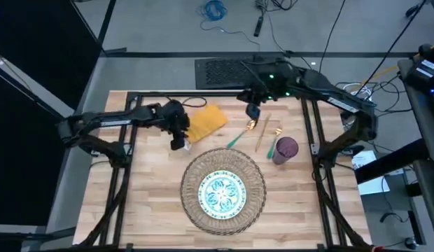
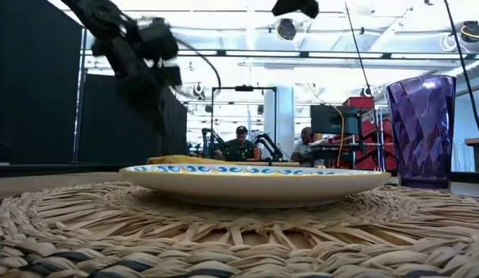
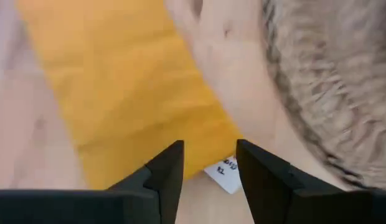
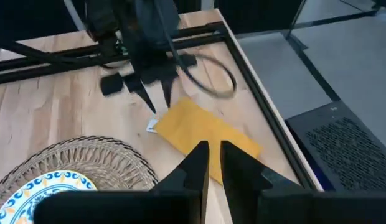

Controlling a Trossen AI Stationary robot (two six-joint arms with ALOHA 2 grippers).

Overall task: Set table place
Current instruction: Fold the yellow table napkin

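Observation:
The mustard-yellow napkin (image 1: 206,120) lies flat on the table (image 1: 143,203), behind the round woven mat (image 1: 222,190). The mat carries the blue-green plate (image 1: 221,193). My left gripper (image 3: 208,163) is open and points down just above the napkin's near corner, where a white label (image 3: 223,175) sticks out; it touches nothing. My right gripper (image 4: 213,154) is raised over the gold cutlery (image 1: 262,134), fingers close together with nothing between them. The purple cup (image 1: 285,149) stands upright to the right of the cutlery.
Two green-handled pieces (image 1: 236,138) (image 1: 272,145) lie among the cutlery between napkin and cup. The black frame rails (image 1: 311,133) run along the table's sides and back. People sit in the room beyond the far edge (image 2: 241,143). Bare wood lies left of the mat.

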